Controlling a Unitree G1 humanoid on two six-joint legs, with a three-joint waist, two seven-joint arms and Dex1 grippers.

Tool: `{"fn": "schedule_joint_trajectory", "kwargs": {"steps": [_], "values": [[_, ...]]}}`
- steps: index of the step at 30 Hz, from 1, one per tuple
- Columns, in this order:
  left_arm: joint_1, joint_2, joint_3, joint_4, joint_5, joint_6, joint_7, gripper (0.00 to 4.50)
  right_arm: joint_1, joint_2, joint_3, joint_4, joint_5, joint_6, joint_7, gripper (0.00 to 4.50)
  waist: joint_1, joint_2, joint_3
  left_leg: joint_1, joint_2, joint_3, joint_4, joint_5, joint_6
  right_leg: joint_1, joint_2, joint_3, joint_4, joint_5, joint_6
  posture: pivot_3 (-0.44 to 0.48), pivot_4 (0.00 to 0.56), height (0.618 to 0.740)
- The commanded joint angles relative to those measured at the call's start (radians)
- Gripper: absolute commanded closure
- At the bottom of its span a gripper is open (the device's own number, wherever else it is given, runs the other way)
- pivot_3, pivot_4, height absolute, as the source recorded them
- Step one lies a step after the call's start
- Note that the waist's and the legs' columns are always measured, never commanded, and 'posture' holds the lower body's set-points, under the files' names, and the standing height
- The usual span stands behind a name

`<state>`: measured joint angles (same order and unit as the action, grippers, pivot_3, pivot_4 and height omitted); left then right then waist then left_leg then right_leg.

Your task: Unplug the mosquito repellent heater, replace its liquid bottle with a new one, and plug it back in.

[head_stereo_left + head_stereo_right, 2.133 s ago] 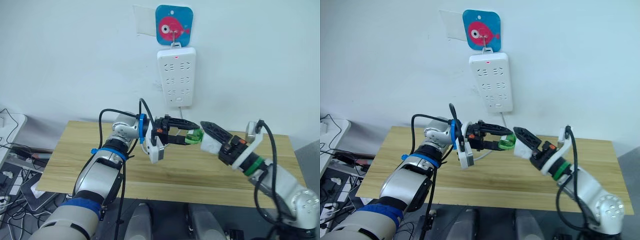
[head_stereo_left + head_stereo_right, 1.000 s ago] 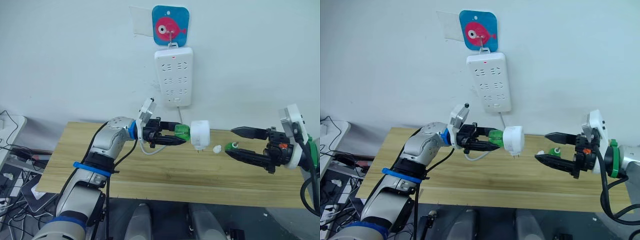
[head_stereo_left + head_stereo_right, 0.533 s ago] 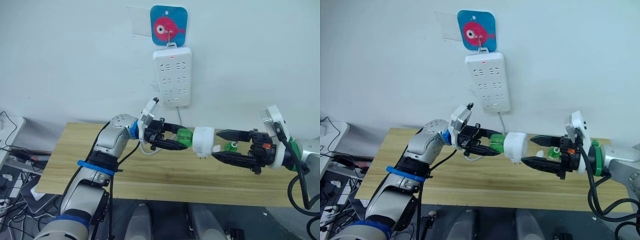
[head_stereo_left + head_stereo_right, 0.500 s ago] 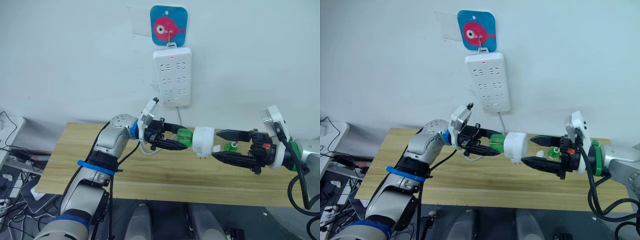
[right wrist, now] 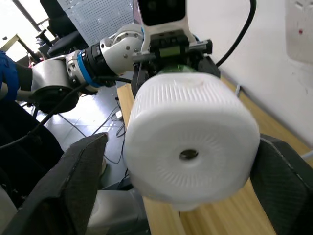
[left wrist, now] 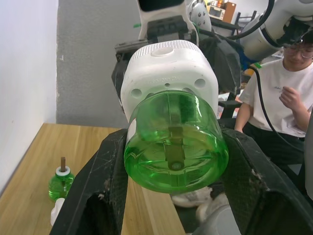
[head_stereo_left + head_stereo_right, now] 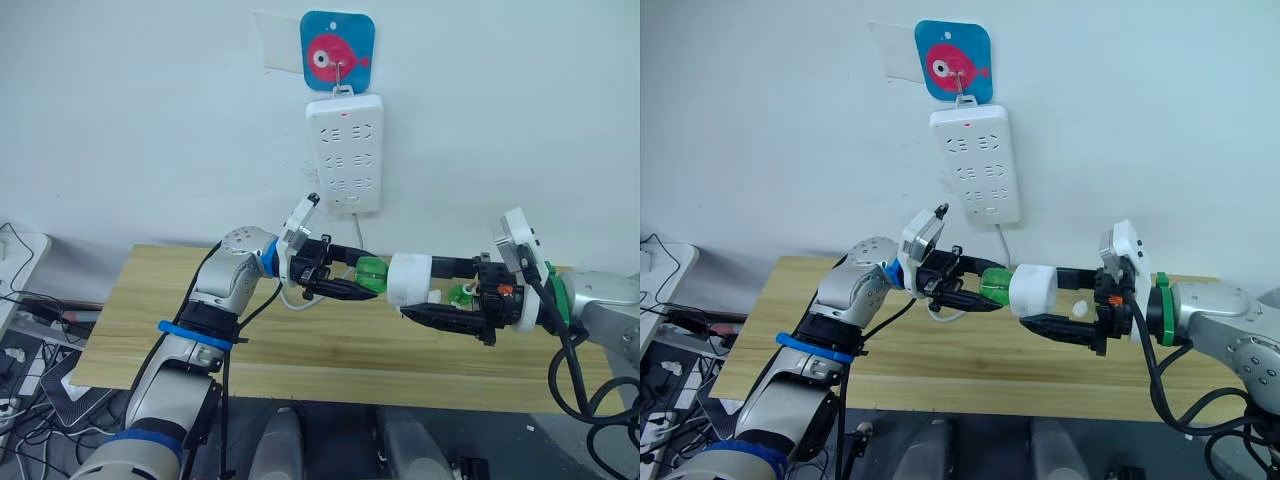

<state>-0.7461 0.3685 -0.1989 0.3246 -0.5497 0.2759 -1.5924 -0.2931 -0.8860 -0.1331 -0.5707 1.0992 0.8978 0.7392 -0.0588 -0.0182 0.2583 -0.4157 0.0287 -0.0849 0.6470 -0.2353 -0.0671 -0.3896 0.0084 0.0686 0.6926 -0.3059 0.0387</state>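
Centrally in the head views, the left tool (image 7: 345,278) grips a green translucent liquid bottle (image 7: 371,275), its fingers (image 6: 105,181) pressed on both sides. That bottle sits in the small white rounded mosquito repellent heater (image 7: 409,279), held above the wooden surface (image 7: 140,310). From the right, the right tool (image 7: 432,292) stands spread around the heater, fingers (image 5: 78,181) flanking it. A long white power strip (image 7: 345,152) hangs upper centre.
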Motion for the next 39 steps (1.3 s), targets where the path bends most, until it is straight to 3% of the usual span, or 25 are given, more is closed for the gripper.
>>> {"fn": "schedule_joint_trajectory", "kwargs": {"steps": [1, 2, 9, 16, 19, 22, 27, 32, 39], "values": [[0.004, 0.001, 0.024, -0.039, -0.007, -0.006, -0.016, 2.22, -0.013, 0.012, -0.008, -0.015, -0.005, -0.019, 0.010, 1.27, 0.000, 0.000, 0.000, 0.000, 0.000, 0.000, 0.000, 0.000, 0.000, 0.000, 0.000, 0.000, 0.000, 0.000, 0.000, -0.064, 0.227, 0.740], [0.005, 0.001, 0.025, -0.040, -0.006, -0.006, -0.017, 2.22, -0.014, 0.014, -0.010, -0.017, -0.003, -0.015, 0.012, 1.57, 0.000, 0.000, 0.000, 0.000, 0.000, 0.000, 0.000, 0.000, 0.000, 0.000, 0.000, 0.000, 0.000, 0.000, 0.000, -0.064, 0.227, 0.740], [0.010, 0.021, 0.008, -0.052, 0.002, 0.031, -0.019, 2.22, -0.028, 0.006, -0.010, -0.026, -0.018, -0.012, 0.036, 1.56, 0.000, 0.000, 0.000, 0.000, 0.000, 0.000, 0.000, 0.000, 0.000, 0.000, 0.000, 0.000, 0.000, 0.000, 0.000, -0.060, 0.219, 0.740], [-0.063, 0.119, -0.047, -0.051, -0.055, 0.241, -0.022, 0.02, 0.018, -0.082, 0.046, -0.024, -0.290, -0.235, 0.234, 1.56, 0.001, 0.000, 0.000, 0.000, 0.000, 0.000, 0.000, 0.000, 0.000, 0.000, 0.000, 0.000, 0.001, 0.000, 0.000, -0.051, 0.203, 0.740], [-0.112, 0.159, -0.097, -0.044, -0.067, 0.315, -0.022, 0.00, 0.050, -0.116, 0.113, 0.025, -0.523, -0.510, 0.357, 1.56, 0.005, 0.000, 0.000, 0.000, 0.000, -0.001, 0.001, 0.000, 0.000, 0.000, 0.000, -0.001, 0.001, 0.000, 0.000, -0.048, 0.194, 0.740], [-0.162, 0.237, -0.230, -0.048, -0.085, 0.335, -0.022, 0.00, 0.026, -0.111, 0.187, 0.130, -0.762, -0.873, 0.445, 1.56, 0.001, 0.000, 0.000, 0.000, -0.001, 0.000, 0.001, 0.000, 0.000, 0.000, -0.001, 0.000, 0.000, 0.000, 0.000, -0.048, 0.189, 0.740], [-0.251, 0.288, -0.435, -0.008, -0.077, 0.253, -0.022, 0.00, -0.096, -0.035, 0.270, 0.339, -0.967, -1.376, 0.497, 1.56, -0.008, 0.000, 0.000, 0.001, 0.000, 0.001, 0.001, 0.002, -0.003, -0.001, -0.001, 0.000, 0.003, 0.000, 0.000, -0.046, 0.185, 0.740], [-0.327, 0.224, -0.507, 0.104, 0.023, 0.118, -0.022, 0.00, -0.174, 0.009, 0.323, 0.441, -0.998, -1.585, 0.513, 1.56, -0.004, 0.000, 0.000, 0.001, -0.001, 0.000, 0.002, 0.002, -0.004, -0.001, -0.001, 0.000, 0.004, 0.000, 0.000, -0.047, 0.187, 0.740], [-0.394, 0.174, -0.543, 0.197, 0.092, 0.051, -0.022, 0.00, -0.192, 0.013, 0.362, 0.491, -1.014, -1.670, 0.504, 1.56, -0.001, 0.000, 0.000, 0.001, -0.001, 0.000, 0.002, 0.004, -0.007, -0.001, -0.001, 0.000, 0.004, 0.000, 0.000, -0.046, 0.190, 0.740]]}}
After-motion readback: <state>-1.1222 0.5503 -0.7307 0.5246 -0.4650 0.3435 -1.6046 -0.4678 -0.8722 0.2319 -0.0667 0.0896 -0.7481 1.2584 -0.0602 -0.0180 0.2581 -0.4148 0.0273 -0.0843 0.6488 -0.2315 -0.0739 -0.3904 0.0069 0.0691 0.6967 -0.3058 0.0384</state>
